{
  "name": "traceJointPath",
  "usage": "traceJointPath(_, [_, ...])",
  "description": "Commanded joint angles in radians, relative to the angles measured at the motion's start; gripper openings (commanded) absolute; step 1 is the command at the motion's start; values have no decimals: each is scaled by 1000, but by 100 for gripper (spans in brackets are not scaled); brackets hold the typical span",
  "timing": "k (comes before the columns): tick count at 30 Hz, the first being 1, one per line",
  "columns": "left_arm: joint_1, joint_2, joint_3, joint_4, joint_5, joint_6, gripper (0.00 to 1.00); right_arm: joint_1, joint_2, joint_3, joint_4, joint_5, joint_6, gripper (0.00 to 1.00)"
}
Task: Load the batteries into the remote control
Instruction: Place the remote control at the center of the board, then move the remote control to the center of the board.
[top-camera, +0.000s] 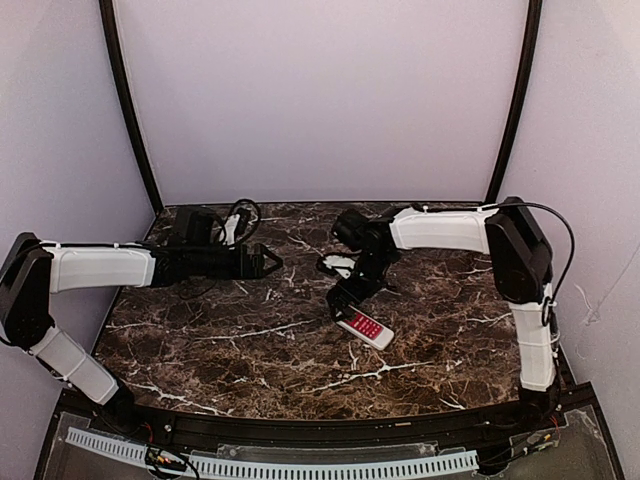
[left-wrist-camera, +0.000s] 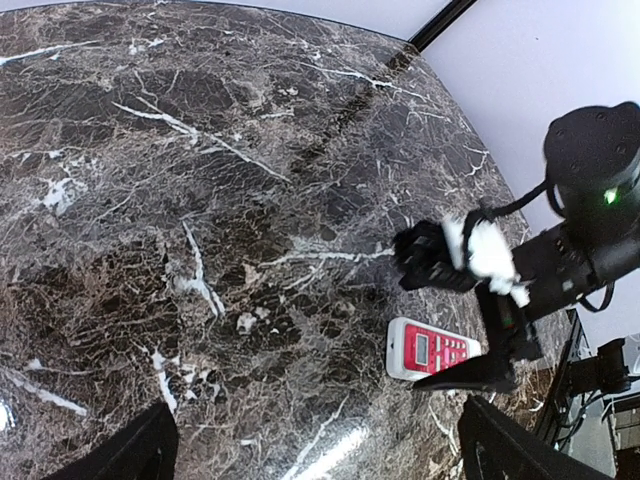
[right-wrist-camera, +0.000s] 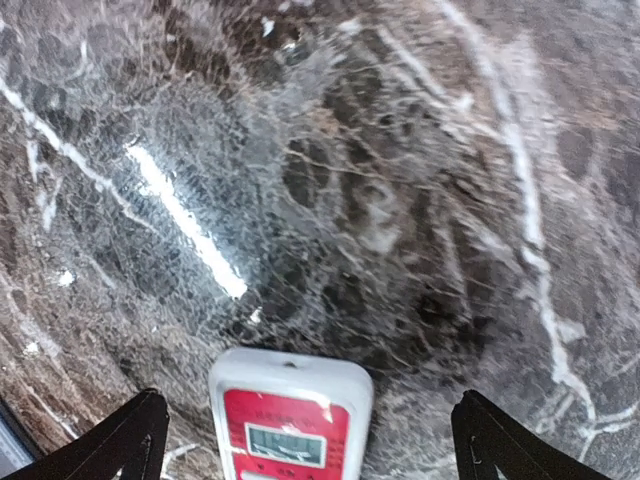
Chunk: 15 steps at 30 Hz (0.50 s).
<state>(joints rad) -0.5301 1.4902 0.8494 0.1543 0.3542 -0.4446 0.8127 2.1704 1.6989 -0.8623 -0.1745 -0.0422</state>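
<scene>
The remote control (top-camera: 365, 327) lies flat on the dark marble table, red front with screen and buttons facing up. It also shows in the left wrist view (left-wrist-camera: 430, 350) and in the right wrist view (right-wrist-camera: 288, 420). My right gripper (top-camera: 343, 300) is open and hangs just above the remote's screen end, its jaws wide on either side (right-wrist-camera: 310, 450). My left gripper (top-camera: 272, 262) is open and empty over bare table at the back left, pointing towards the remote (left-wrist-camera: 320, 455). The batteries are out of view.
The black cable and black device (top-camera: 215, 225) at the back left are part of my left arm's wrist. Purple walls close in the back and sides. The table's front edge (top-camera: 330, 415) runs along the arm bases.
</scene>
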Motion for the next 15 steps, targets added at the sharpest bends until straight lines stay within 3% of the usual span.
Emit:
traceJointPath(1, [7,-21,34,-99,-27,18,99,-105,-193,-141,196,-109,32,99])
traceJointPath(7, [7,-39,63,-177,-78,16,99,-229,-360,-372,287,-87,27,99])
traceJointPath(15, [7,-36,70,-188,-80,0,99,-214,-374,-549,296,126,22,99])
